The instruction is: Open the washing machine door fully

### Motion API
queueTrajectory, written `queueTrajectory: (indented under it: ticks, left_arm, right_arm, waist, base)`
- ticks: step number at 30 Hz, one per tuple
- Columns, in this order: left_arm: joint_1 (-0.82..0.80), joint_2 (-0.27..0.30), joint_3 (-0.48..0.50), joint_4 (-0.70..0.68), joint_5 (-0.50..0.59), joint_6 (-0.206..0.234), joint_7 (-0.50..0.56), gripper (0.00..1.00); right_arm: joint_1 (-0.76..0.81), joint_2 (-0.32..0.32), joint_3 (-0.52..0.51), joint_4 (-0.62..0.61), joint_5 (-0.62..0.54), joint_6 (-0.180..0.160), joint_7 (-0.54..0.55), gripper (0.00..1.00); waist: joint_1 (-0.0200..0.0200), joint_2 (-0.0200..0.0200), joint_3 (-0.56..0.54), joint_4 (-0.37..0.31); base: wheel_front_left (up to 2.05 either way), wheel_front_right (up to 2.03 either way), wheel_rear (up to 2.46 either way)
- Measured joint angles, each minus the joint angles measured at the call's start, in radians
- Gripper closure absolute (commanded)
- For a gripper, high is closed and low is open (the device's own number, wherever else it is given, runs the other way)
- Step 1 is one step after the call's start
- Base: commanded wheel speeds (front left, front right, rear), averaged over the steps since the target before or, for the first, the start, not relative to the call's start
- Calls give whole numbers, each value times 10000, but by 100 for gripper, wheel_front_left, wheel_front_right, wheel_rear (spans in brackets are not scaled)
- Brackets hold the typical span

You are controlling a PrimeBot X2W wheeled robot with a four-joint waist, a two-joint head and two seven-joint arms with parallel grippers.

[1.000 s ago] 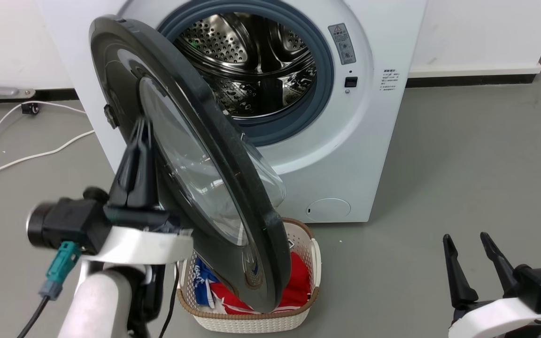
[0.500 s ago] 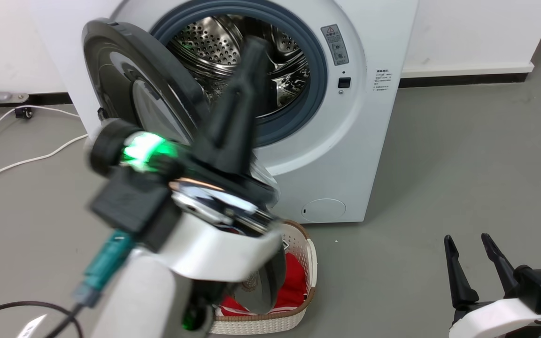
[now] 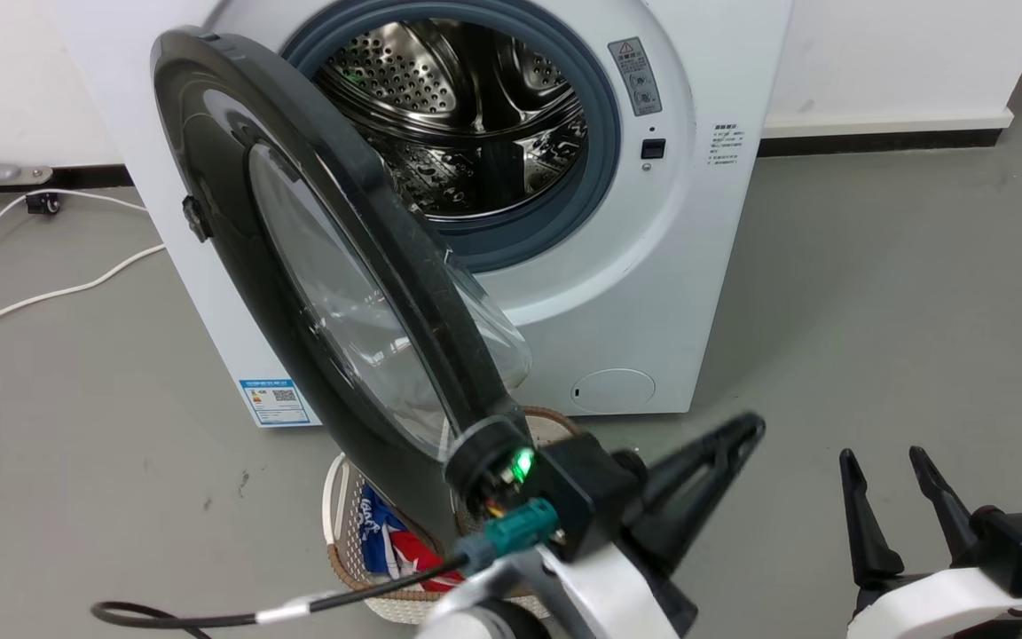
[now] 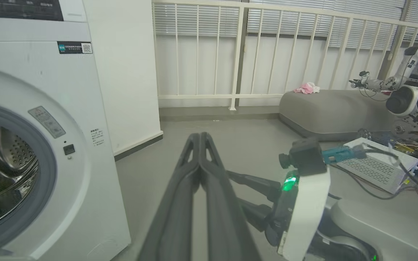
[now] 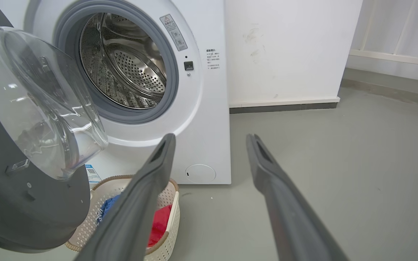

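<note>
Standing half-open above the laundry basket (image 3: pixel 331 510), the washing machine door (image 3: pixel 334 266) probably needs a steady push outward; my left hand (image 3: pixel 742 430) is pressed together, my right hand (image 3: pixel 881 457) spread.

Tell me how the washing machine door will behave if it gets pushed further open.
The washing machine door looks rigid, so it should swing as one piece rather than flex. Its glossy black face is probably slippery to a push. The bulging glass bowl likely makes it fairly heavy.
</note>
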Motion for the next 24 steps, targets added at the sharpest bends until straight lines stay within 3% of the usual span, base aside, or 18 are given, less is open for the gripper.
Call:
queueTrajectory:
  ticks: [9,16,24]
  left_arm:
    - [1105,414,-648,1147,-69,107,311,100]
    - [1207,476,134,2222,35,842,-518,100]
    - [863,337,920,3091,-127,1327,-1185,100]
  right_arm:
    - [-56,-2,6,0,17,0,6,0]
    - [-90,0,132,-10,-23,-2,82,0]
    - [-93,0,219,-35,-27,-2,165,0]
  waist:
    - [0,0,148,41]
    - [0,0,217,-30]
    - [0,0,285,-36]
  base:
    - [0,0,0]
    - [0,0,0]
    - [0,0,0]
